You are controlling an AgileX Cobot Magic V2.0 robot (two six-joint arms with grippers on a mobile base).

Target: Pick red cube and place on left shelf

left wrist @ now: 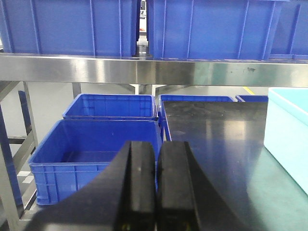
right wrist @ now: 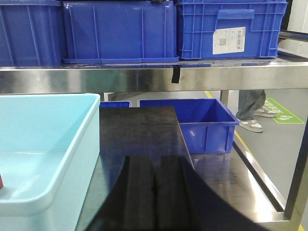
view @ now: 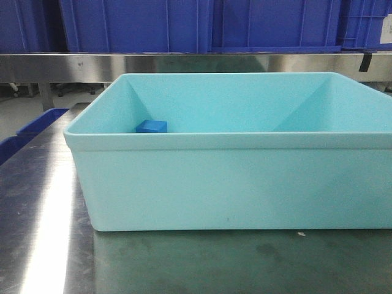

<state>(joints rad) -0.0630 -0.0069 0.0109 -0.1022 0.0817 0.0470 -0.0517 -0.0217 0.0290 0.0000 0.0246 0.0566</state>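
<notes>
Inside the pale turquoise tub [view: 233, 184] on the steel table [view: 37, 202] sits one small blue cube [view: 150, 127]. One thin bit of the red cube [right wrist: 1, 181] peeks in at the very edge of the right wrist view, down in the tub. There, three big blue crates [right wrist: 120, 31] stand on the back shelf [right wrist: 120, 79]. The left gripper [left wrist: 155, 192] and the right gripper [right wrist: 154, 192] are both pinched closed and hold nothing.

A pale turquoise tub [view: 233, 184] sits on my steel counter [view: 184, 263]. Inside the tub, near its left wall, lies a small blue cube [view: 150, 127]. Someone's legs [right wrist: 250, 108] stand well right of the tub.
</notes>
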